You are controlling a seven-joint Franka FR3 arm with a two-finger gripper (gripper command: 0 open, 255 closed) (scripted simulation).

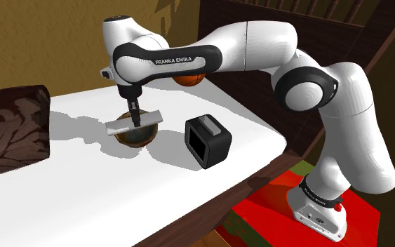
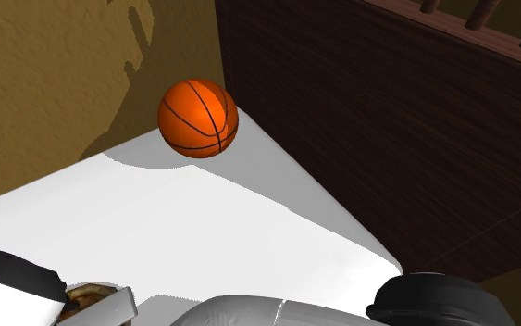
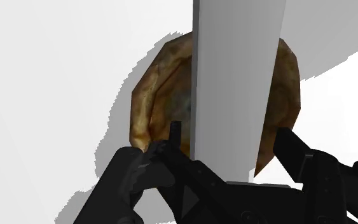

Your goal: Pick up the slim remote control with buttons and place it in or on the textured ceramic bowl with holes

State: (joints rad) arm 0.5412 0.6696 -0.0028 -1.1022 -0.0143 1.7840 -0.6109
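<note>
While the white arm arches high over the table [image 1: 83, 186], its black gripper [image 1: 135, 111] hangs straight down over the brown, mottled bowl [image 1: 141, 137]. The remote [image 1: 134, 123], drawn as a plain pale grey slab with no buttons I can make out, lies crosswise right at the bowl's mouth. That makes sense to me: the remote is longer than the bowl is wide, so it cannot drop inside and has to bridge the rim, with both ends sticking out past it. In the wrist view the slab runs up the middle of the gripper with the bowl's rough brown wall showing on either side. The hand is centred over the bowl, I'd guess to keep the slab balanced once it rests there. Whether the gripper is clamping the remote or has let it go I cannot tell, nor whether the slab touches the rim or hovers just above it. I'd judge the task nearly done, with at most a release and a straight lift away left; a sideways nudge could tip the remote onto the table. A black boxy thing [image 1: 208, 140] sits near the bowl, and a basketball [image 2: 198, 118] rests at the table's far corner, both out of the way
</note>
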